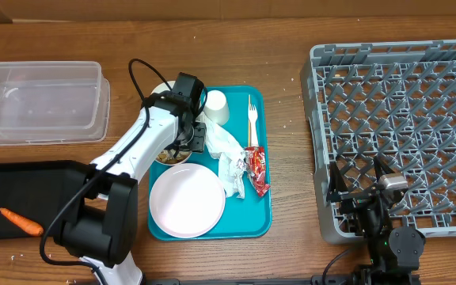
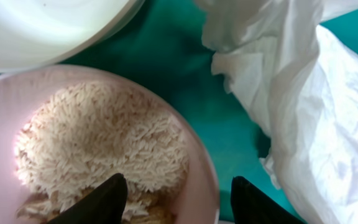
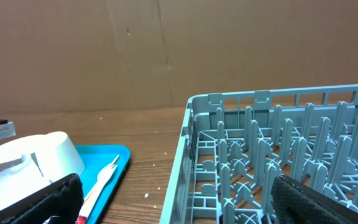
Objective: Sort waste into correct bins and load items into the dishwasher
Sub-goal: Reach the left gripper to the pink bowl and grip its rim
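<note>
A white bowl of beige rice scraps [image 2: 98, 137] sits on the teal tray [image 1: 261, 222], mostly hidden under my left arm in the overhead view [image 1: 167, 157]. My left gripper [image 2: 176, 186] is open and straddles the bowl's right rim: one finger is over the rice, the other outside. It also shows in the overhead view [image 1: 187, 146]. A second white bowl [image 2: 42, 28] is just beyond. Crumpled napkins [image 1: 229, 157], a red wrapper [image 1: 257, 170], a plate [image 1: 187, 200], a cup [image 1: 216, 107] and a fork [image 1: 252, 123] lie on the tray. My right gripper [image 1: 359, 180] is open and empty at the grey rack's [image 1: 402, 111] front-left corner.
The clear tub [image 1: 38, 99] stands at the back left. The black tray [image 1: 6, 186] at the front left holds the carrot [image 1: 20, 222]. The right wrist view shows the rack wall [image 3: 194, 155], the cup [image 3: 42, 158] and the fork [image 3: 101, 180].
</note>
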You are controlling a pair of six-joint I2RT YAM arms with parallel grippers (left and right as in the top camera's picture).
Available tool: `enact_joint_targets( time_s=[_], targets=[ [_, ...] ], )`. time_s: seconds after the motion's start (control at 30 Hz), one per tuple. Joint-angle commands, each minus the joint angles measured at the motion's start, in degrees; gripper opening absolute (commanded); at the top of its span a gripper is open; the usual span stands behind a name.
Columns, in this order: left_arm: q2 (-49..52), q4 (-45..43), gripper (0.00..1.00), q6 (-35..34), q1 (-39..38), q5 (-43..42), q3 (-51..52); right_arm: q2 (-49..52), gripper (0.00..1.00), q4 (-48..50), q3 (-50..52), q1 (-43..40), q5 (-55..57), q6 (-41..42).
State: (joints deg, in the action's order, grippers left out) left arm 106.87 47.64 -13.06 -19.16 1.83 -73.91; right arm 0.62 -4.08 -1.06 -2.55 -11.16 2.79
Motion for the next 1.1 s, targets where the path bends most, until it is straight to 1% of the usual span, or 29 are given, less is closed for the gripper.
enact_joint_targets(
  time_s=[0.0, 0.07, 0.2, 0.33, 0.57, 0.67, 0.8, 0.87, 1.0, 1.07],
  targets=[
    [1.62, -0.35, 0.53, 1.38, -0.42, 0.72, -0.15, -0.44, 1.00, 0.31, 0.59, -0.04, 0.17, 0.17],
    [1.66, -0.33, 0.47, 2.12, -0.44, 0.74, -0.09, -0.44, 1.00, 0.31, 0.59, -0.04, 0.15, 0.17],
    [1.66, -0.55, 0.44, 2.38, -0.42, 0.72, -0.09, -0.44, 1.00, 0.31, 0.59, -0.04, 0.15, 0.17],
    [1.90, -0.94, 0.45, 2.36, -0.44, 0.72, -0.07, -0.44, 1.00, 0.31, 0.59, -0.04, 0.15, 0.17],
    [2.75, -1.07, 0.43, 2.36, -0.44, 0.52, -0.07, -0.44, 1.00, 0.31, 0.59, -0.04, 0.15, 0.15],
    [2.75, -1.18, 0.35, 2.34, -0.44, 0.50, -0.07, -0.44, 1.00, 0.31, 0.59, -0.04, 0.15, 0.17],
    [2.75, -1.16, 0.19, 2.34, -0.44, 0.55, -0.07, -0.44, 1.00, 0.31, 0.59, -0.04, 0.17, 0.17],
    [2.75, -1.18, 0.15, 2.32, -0.44, 0.57, -0.07, -0.44, 1.00, 0.31, 0.59, -0.04, 0.17, 0.17],
    [2.75, -1.16, 0.11, 2.08, -0.44, 1.07, -0.09, -0.44, 1.00, 0.31, 0.59, -0.04, 0.15, 0.17],
    [2.73, -1.14, 0.06, 1.46, -0.44, 1.77, -0.09, -0.44, 1.00, 0.31, 0.59, -0.04, 0.15, 0.17]
  ],
)
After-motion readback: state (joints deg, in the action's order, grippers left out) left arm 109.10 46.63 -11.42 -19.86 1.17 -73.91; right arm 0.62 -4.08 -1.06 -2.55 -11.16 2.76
